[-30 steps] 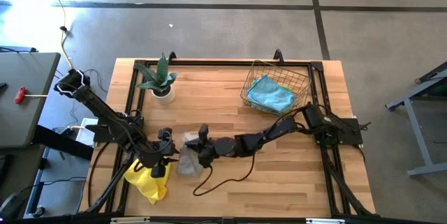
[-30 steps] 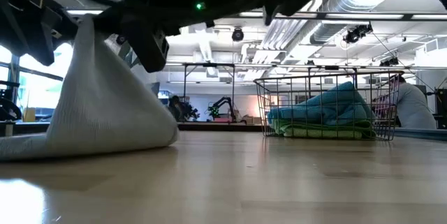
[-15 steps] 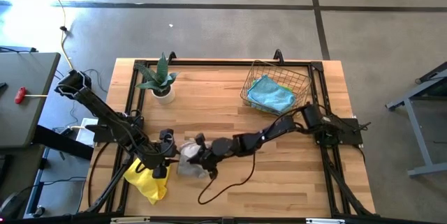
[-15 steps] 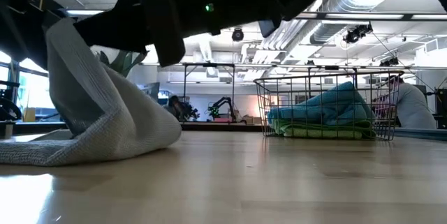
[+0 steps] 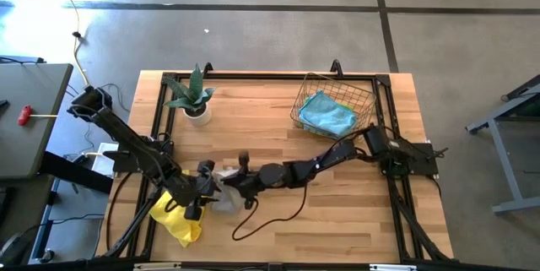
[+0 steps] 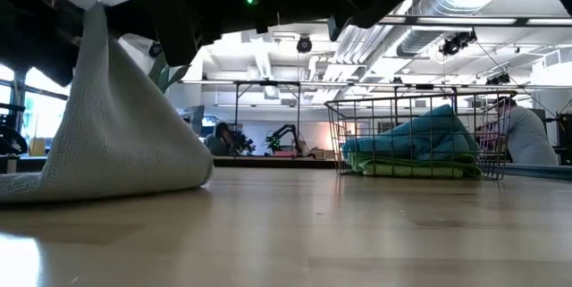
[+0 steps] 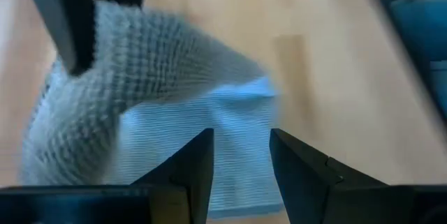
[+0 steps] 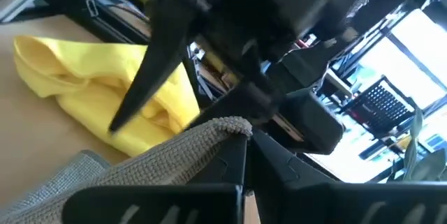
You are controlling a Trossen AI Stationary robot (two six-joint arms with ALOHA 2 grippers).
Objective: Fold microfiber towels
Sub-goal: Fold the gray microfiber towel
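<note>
**Grey towel pinched up beside the yellow one**

The right claw (image 8: pixel 244 155) is clenched on a raised fold of the grey towel (image 5: pixel 224 188), lifting it into a peak while its lower edge rests on the worktop (image 5: pixel 278 123). The left claw (image 7: pixel 241 165) hangs just above the same towel, fingers parted, apparently gripping nothing. The yellow towel (image 5: pixel 179 218) lies crumpled just beside the grey one, toward the worktop's edge. A blue towel (image 5: pixel 326 114) sits in the basket (image 5: pixel 302 95), well apart from it.
</note>
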